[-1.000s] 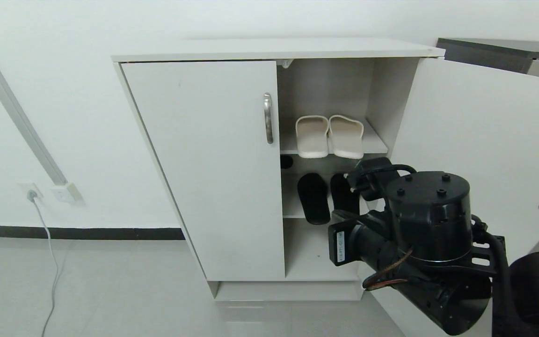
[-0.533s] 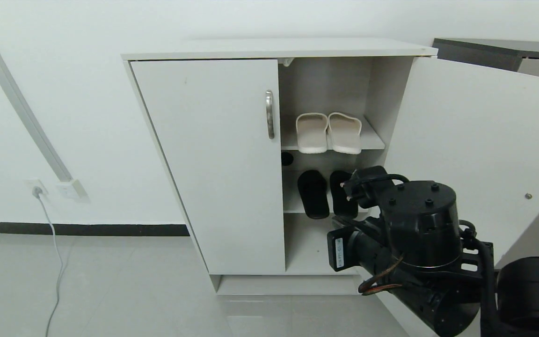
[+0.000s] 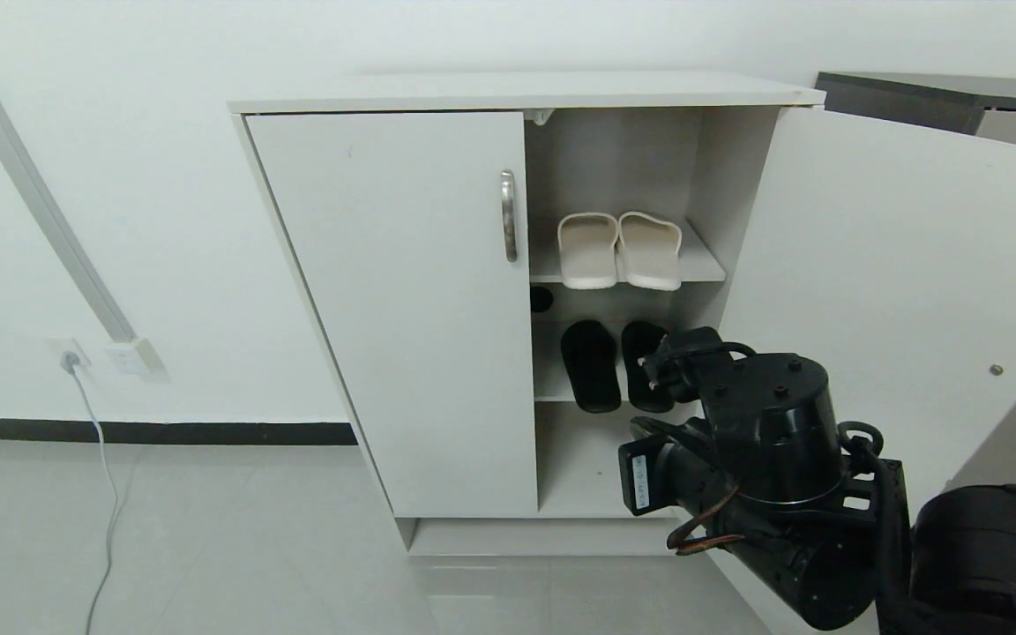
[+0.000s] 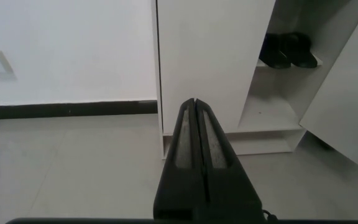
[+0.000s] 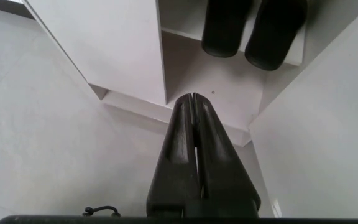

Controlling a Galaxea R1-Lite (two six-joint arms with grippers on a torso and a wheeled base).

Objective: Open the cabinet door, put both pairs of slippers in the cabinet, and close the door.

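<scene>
Well, cabinet (image 3: pixel 517 88): standing against the wall, right door (image 3: pixel 896 265) hanging wide open, left door (image 3: pixel 402 309) sitting shut.
White slippers (image 3: pixel 592 251): lying side by side on the cabinet's upper shelf.
Black slippers (image 3: pixel 592 366): lying side by side on the cabinet's middle shelf.
Right gripper (image 5: pixel 193 99): hovering before the cabinet's open side, fingers pressing together on nothing.
Left gripper (image 4: pixel 194 104): hanging before the cabinet's shut door, fingers pressing together, gripping nothing.

The white cabinet (image 3: pixel 517 88) is found with the right door (image 3: pixel 896 265) swung wide open and the left door (image 3: pixel 402 309) shut. White slippers (image 3: pixel 592 251) are placed side by side on the upper shelf, black slippers (image 3: pixel 590 366) on the shelf below.
</scene>
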